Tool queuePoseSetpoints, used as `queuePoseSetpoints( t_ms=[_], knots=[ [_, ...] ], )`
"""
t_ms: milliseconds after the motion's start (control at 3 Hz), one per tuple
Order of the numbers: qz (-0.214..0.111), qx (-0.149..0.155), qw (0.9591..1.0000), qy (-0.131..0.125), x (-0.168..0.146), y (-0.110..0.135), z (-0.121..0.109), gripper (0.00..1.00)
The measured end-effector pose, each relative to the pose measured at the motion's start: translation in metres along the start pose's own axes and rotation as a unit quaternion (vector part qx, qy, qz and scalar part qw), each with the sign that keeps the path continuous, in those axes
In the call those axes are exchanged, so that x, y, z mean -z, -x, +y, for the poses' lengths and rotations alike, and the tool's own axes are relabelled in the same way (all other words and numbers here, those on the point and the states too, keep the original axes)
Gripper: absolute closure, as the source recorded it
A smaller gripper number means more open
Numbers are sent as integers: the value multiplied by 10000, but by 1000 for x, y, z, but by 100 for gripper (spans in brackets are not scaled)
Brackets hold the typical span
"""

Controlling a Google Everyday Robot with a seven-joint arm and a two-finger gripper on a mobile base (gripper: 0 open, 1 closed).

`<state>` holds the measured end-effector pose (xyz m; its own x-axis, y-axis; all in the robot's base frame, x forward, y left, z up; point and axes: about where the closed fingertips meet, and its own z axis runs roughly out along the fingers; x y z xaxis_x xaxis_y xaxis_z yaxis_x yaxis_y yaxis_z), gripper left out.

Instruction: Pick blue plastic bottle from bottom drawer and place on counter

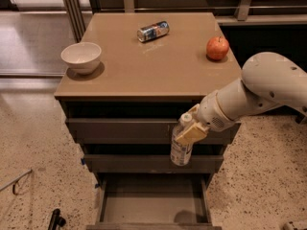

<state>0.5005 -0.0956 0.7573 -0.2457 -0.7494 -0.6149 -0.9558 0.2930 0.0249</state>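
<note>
No print is legible on the blue plastic bottle [181,150] clasped by the gripper [191,128] below the front edge of the counter [144,71].

- The claw [190,128], gripping the blue plastic bottle [180,150], hangs centre frame below the tabletop [144,68] edge.
- Bare middle; bowl [81,57] left, can [153,31] top, apple [218,48] right.

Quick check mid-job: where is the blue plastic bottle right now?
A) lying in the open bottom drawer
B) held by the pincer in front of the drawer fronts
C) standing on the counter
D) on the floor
B: the pincer, in front of the upper drawer fronts, is shut on the blue plastic bottle, which hangs above the open bottom drawer, below the counter.
</note>
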Motion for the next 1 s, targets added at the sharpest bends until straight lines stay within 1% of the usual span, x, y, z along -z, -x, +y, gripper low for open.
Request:
queuePoseSetpoints(
  t_ms=[333,667,1000],
  knots=[
    [-3,2,10000,-1,-1,0,0,100],
    [-67,27,10000,-63,26,23,-2,100],
    [-89,-4,9998,-172,78,68,-6,100]
  ],
)
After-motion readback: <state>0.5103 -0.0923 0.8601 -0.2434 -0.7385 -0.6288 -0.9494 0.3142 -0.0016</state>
